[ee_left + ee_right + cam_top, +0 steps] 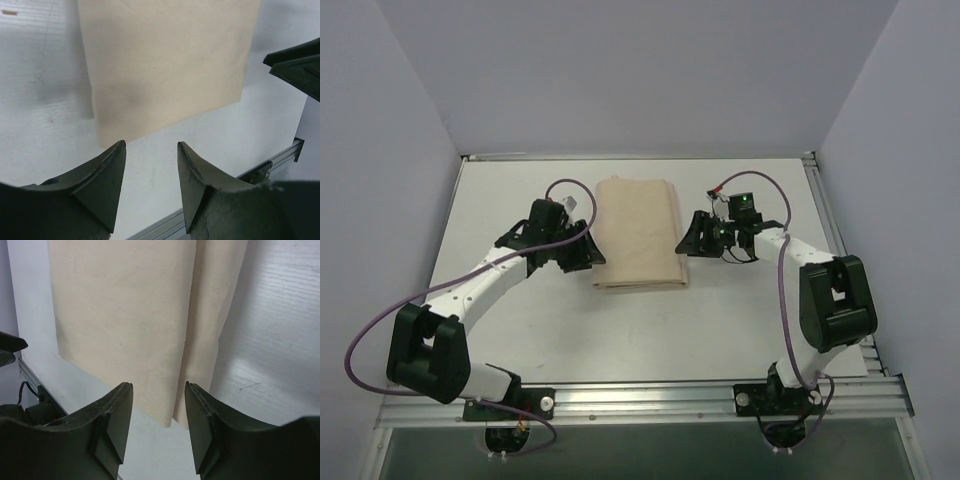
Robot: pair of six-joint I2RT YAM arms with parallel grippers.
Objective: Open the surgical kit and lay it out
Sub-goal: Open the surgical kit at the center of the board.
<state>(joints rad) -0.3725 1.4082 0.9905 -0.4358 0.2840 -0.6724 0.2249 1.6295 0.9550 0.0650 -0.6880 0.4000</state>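
Observation:
The beige cloth wrap [637, 234] lies as a flat folded bundle on the white table, between the two arms. It fills the top of the left wrist view [167, 62] and of the right wrist view [135, 315], where a folded flap edge runs down it. My left gripper [592, 252] is open and empty at the bundle's left edge, its jaws apart in the wrist view [151, 146]. My right gripper [688, 240] is open and empty at the bundle's right edge, jaws apart just short of its corner [159, 386]. The steel tray and the instruments are hidden.
The white table [750, 330] is walled by grey panels at the back and both sides. An aluminium rail [650, 400] runs along the near edge, where both arm bases are bolted. Purple cables loop off each arm.

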